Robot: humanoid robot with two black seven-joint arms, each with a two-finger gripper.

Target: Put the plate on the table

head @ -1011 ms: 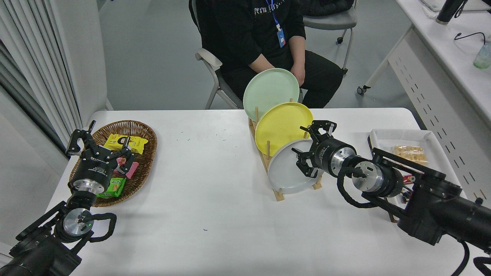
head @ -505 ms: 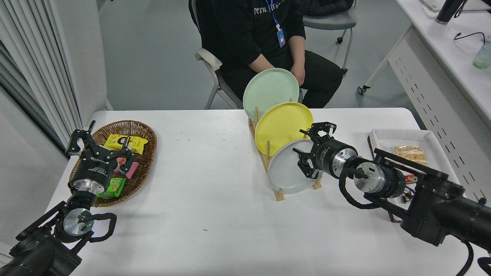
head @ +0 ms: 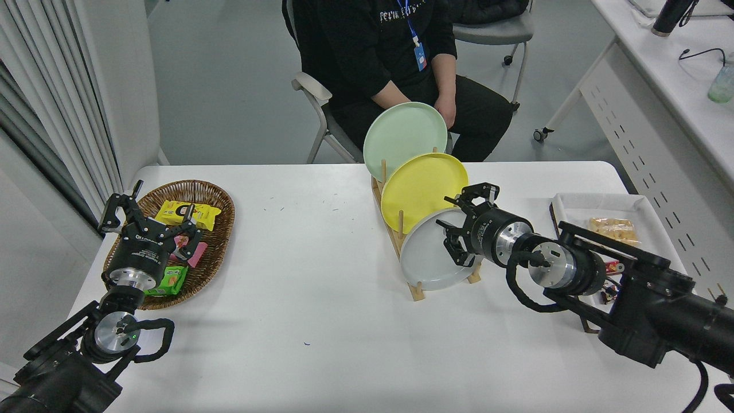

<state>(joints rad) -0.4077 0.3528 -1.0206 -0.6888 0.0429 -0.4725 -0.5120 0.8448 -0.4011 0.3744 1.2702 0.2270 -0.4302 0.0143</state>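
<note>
The right gripper [head: 459, 229], jaws spread and holding nothing, reaches the right rim of the light-grey plate [head: 427, 258], which stands on edge in the wooden rack [head: 417, 291] on the table [head: 321, 298], nearest slot, easiest to draw out.

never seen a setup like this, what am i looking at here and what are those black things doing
This is one picture from a camera high on a robot, looking down over a white table. The black things are its two arms. The left tool sits parked, open, over a wicker basket of snack packets. The right tool is open at the edge of a light-grey plate and holds nothing yet. That plate stands in a wooden rack in front of a yellow plate and a pale green plate. At the right is a white tray with a snack in it. A person sits at the far side.
</note>
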